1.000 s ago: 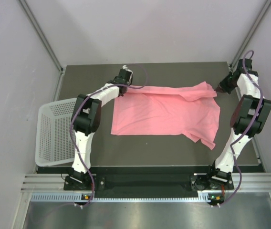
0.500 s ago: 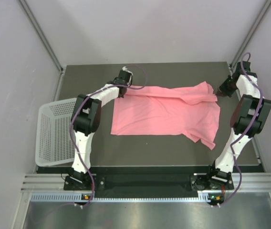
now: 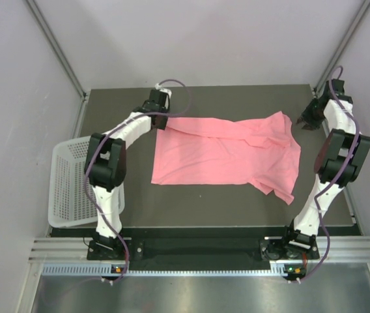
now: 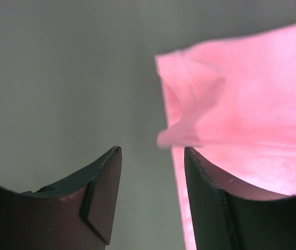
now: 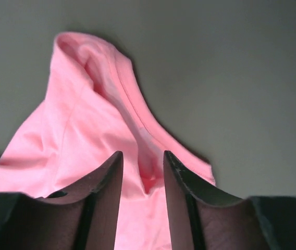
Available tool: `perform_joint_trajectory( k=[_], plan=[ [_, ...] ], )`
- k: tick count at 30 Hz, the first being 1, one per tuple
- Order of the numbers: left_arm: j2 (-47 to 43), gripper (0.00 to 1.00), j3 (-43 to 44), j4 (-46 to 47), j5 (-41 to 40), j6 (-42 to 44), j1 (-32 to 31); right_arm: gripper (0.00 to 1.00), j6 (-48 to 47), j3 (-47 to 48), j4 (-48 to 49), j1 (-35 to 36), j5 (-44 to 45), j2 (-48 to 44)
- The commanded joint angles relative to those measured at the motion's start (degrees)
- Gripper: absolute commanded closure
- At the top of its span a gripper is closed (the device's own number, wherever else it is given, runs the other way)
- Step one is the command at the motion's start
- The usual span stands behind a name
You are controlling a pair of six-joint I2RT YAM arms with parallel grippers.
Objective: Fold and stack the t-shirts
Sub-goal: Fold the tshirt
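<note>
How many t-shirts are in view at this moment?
1: a salmon-pink short-sleeved t-shirt spread across the middle of the dark table. None shows in the white perforated plastic basket at left, partly hidden by the left arm.

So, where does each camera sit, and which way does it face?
Top external: above and behind the left arm and right arm, both shown, looking down at the dark table, thin salmon-pink fabric t-shirt, white perforated plastic basket.
Left wrist: on that wrist, looking down at the t-shirt's corner; open left gripper shows.
Right wrist: on that wrist, looking down at the t-shirt's bunched edge; open right gripper shows.
All three share the t-shirt and table.
</note>
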Motion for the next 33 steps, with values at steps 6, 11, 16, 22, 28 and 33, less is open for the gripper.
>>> perform_joint_trajectory(
  k=[6,11,16,22,28,33],
  plan=[
    [-8.43,0.41,2.13,4.86,10.05,-4.11,3.62,0.53,-6.04,7.92,8.99,3.36,-4.22,3.75],
    [-9.31,0.42,-2.97,6.18,11.4,-6.56,3.62,0.51,-5.07,12.23,9.77,5.03,-5.46,7.54],
    [-0.62,0.48,7.9,-1.18,8.4,-9.2,4.06,0.54,-4.37,14.43,12.5,5.82,-6.86,10.35],
    [1.68,0.49,10.13,-0.67,12.51,-13.59,4.68,0.57,-4.72,17.51,12.15,7.41,-5.46,13.86],
    [4.22,0.53,9.95,-1.63,16.48,-17.63,4.68,0.58,-5.42,18.3,12.76,7.76,-5.01,16.06],
    [5.02,0.55,8.46,-2.25,17.71,-20.44,4.68,0.59,-5.25,19.62,13.29,8.2,-4.4,18.61]
  ],
)
